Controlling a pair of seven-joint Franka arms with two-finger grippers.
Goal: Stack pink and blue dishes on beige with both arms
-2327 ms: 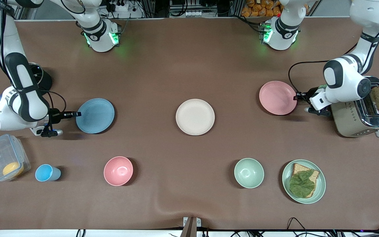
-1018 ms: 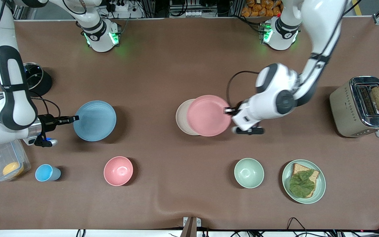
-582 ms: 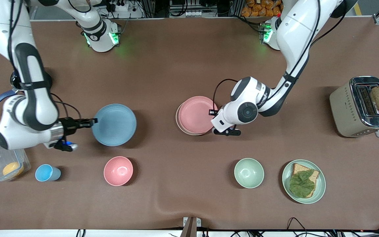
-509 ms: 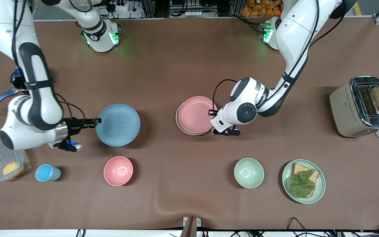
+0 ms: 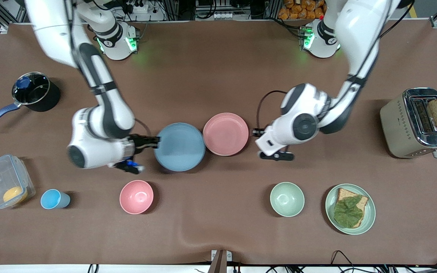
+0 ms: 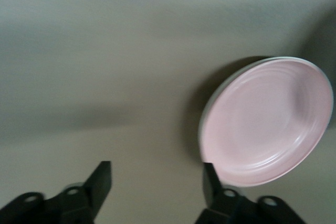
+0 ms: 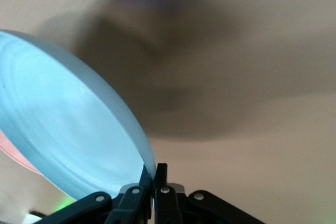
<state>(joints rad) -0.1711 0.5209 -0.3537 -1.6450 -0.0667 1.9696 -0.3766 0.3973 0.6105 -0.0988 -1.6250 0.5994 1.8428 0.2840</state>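
Right gripper [image 5: 157,141] pinches the blue plate [image 5: 179,146] beside the pink plate [image 5: 225,134]; left gripper [image 5: 255,133] hangs open alongside; centre, then lower flat.

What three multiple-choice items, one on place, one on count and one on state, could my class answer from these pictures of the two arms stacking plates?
1. Where is the pink plate?
A. on the beige plate
B. beside the toaster
C. in the left pincer

2. How many bowls stand on the table?
A. one
B. two
C. four

3. What state is the right pincer in?
A. open and empty
B. shut on the blue plate
C. shut on the blue cup

Answers:
1 A, the left wrist view shows a pale rim of the beige plate under it.
2 B, a pink bowl and a green bowl.
3 B, its fingers pinch that plate's rim; the left pincer is open and empty.
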